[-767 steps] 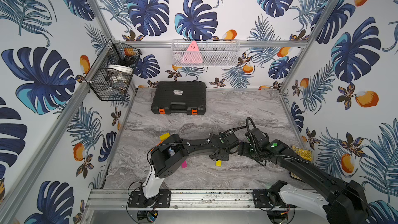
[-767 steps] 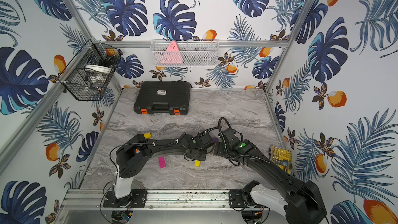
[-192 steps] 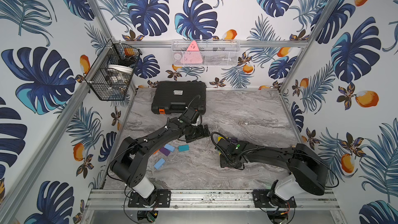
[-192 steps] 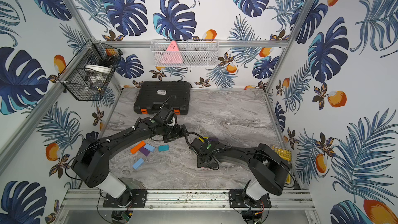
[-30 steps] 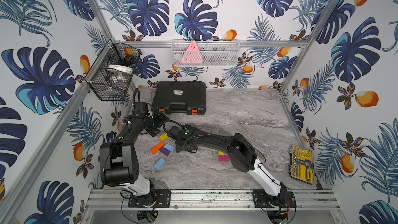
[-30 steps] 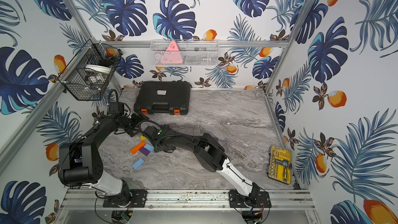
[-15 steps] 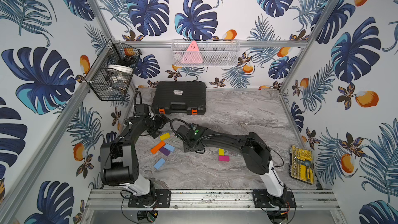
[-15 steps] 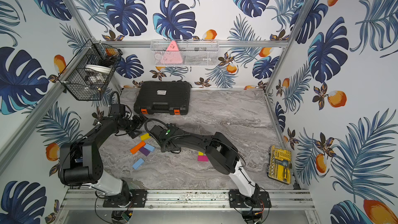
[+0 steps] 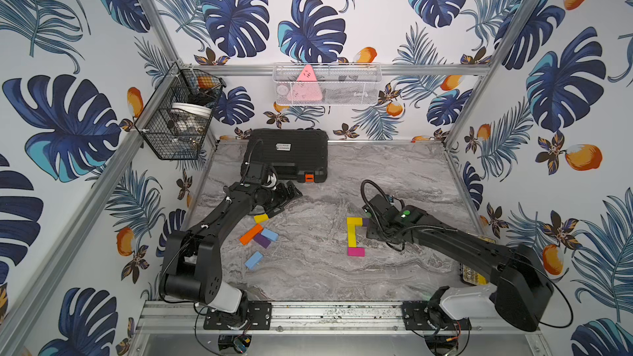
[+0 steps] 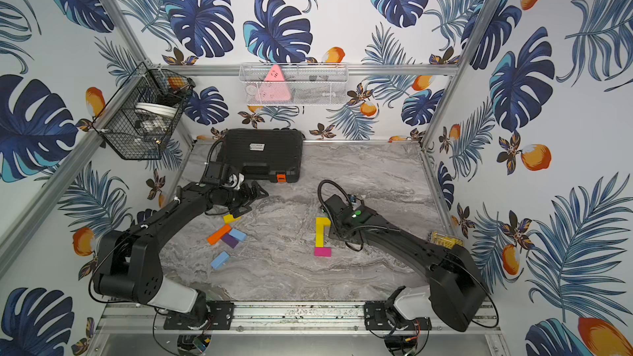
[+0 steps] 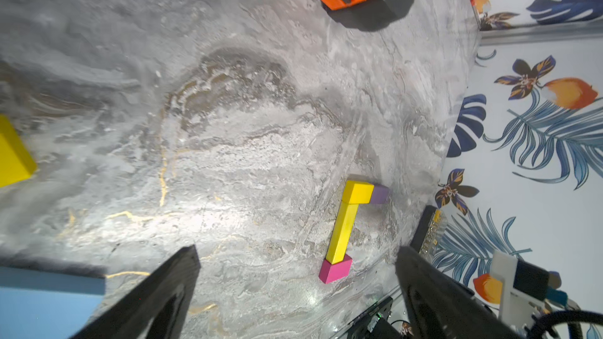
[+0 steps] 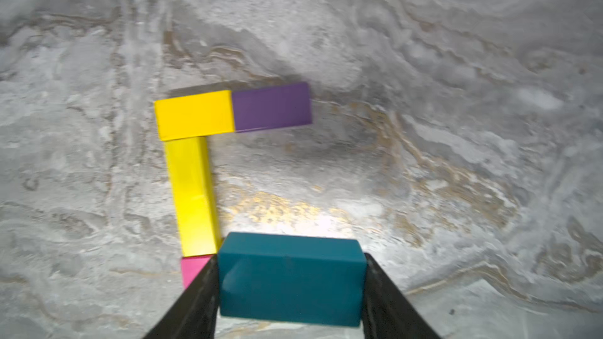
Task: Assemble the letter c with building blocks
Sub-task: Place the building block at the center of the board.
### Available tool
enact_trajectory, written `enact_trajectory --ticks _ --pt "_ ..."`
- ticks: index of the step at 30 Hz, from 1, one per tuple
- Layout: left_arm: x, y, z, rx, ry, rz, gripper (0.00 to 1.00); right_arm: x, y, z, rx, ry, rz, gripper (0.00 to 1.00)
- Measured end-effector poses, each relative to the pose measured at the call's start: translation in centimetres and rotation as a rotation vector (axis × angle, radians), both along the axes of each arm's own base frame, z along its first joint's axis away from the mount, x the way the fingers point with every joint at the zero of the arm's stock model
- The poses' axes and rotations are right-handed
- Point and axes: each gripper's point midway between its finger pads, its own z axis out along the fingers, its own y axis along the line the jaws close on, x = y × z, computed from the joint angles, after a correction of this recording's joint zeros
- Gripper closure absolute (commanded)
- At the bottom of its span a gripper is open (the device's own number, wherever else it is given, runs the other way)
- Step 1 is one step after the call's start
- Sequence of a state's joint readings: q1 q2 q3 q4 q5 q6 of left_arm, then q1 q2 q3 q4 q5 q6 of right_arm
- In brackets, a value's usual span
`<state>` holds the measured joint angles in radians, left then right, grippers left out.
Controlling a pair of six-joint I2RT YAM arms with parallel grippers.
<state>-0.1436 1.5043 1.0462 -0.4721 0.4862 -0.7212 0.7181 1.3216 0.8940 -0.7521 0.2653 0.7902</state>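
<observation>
Nothing I see can be read. The black case (image 9: pixel 308 160) at the far edge of my surface (image 9: pixel 383 172) wears a small white label (image 9: pixel 283 147), its print too fine; dark marks on the pink triangle (image 9: pixel 306 89) are equally illegible.

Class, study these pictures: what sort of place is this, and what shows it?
Probably a robot-lab test booth: a left arm and right arm mounted on a metal rail, aluminium frame posts holding leaf-print wall panels, building blocks on a marble-look tabletop.
</observation>
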Motion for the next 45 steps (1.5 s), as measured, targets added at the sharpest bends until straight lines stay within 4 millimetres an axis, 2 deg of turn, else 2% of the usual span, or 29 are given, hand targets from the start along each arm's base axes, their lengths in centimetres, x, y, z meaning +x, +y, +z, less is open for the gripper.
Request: enact_trajectory --ticks 2,8,17,28,45 --pt "-0.4 -1.5 0.3 0.004 -0.006 -0.031 0.01 -0.7 -1.2 -0.4 0.005 0.013 -0.008 0.44" --pt "-1.6 -4.5 0.6 0.017 -0.011 -0.093 0.01 -2.5 -2.8 -2.8 -0.009 0.085 -0.02 0.43" --pt "-3.0 -7.6 -0.3 0.045 0.005 -0.158 0.01 -3.8 -3.4 -6.0 -0.035 0.165 -0.021 0.42" --pt "-3.3 -9.6 -0.9 0.069 0.002 -0.199 0.01 -4.1 -3.6 -7.3 -0.042 0.184 -0.026 0.39" --pt "-3.8 -10.6 -1.7 0.085 0.016 -0.208 0.01 -3.2 -2.6 -7.6 -0.026 0.163 0.029 0.37"
